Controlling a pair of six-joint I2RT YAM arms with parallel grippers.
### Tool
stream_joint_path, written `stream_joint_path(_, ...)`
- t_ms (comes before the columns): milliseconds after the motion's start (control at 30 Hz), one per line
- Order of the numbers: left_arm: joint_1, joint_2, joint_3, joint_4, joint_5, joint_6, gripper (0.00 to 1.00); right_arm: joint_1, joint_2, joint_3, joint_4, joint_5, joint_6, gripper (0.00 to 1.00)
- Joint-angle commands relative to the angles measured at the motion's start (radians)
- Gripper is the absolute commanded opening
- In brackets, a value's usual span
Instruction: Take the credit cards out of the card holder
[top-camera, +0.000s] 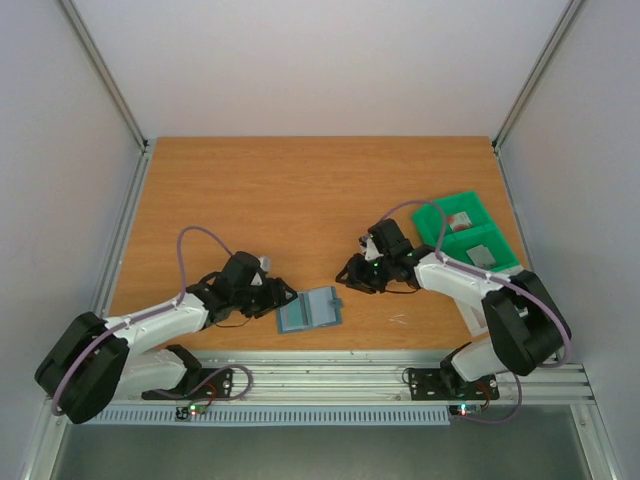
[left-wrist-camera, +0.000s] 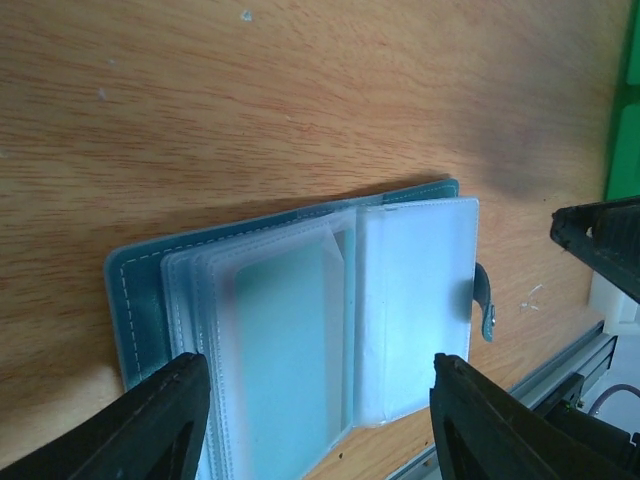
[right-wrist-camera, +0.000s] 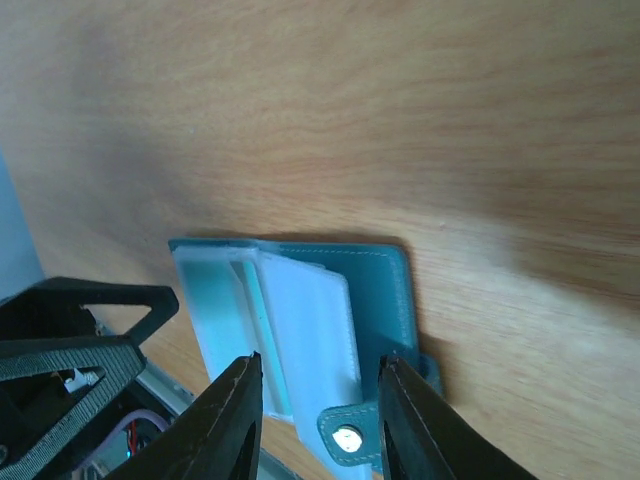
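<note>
The blue-grey card holder (top-camera: 310, 310) lies spread open near the table's front edge, its clear plastic sleeves facing up (left-wrist-camera: 330, 300). A pale teal rectangle shows through one sleeve; I cannot tell whether it is a card. My left gripper (top-camera: 278, 298) is open and empty at the holder's left edge, its fingers wide on either side (left-wrist-camera: 320, 420). My right gripper (top-camera: 354, 272) is open and empty just right of and behind the holder, over its clasp end (right-wrist-camera: 320, 420). A reddish card (top-camera: 460, 219) and a grey card (top-camera: 483, 255) lie in the green bin.
The green two-compartment bin (top-camera: 440, 215) stands at the right of the table, behind the right arm; its edge shows in the left wrist view (left-wrist-camera: 625, 130). A metal rail (top-camera: 330, 375) runs along the front edge just below the holder.
</note>
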Motion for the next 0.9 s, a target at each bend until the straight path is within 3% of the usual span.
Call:
stream_joint_path(0,0.004,0.026,-0.013,0.077,0.011,-0.012,0.61,0.058,0.055,0.042,0.042,-0.017,-0.021,0.31)
stream_joint_path(300,0.005,0.019,-0.006,0.049,0.007,0.017,0.59,0.13,0.144,0.052,0.034,0.023,-0.032,0.24)
stream_joint_path(533,0.004,0.003,-0.014,0.031,-0.01,0.033,0.57,0.136,0.102,0.034,-0.032,0.119,-0.043,0.13)
stream_joint_path(867,0.004,-0.047,-0.021,0.014,-0.007,0.03,0.57,0.159,-0.001,0.069,-0.065,0.105,-0.014,0.16)
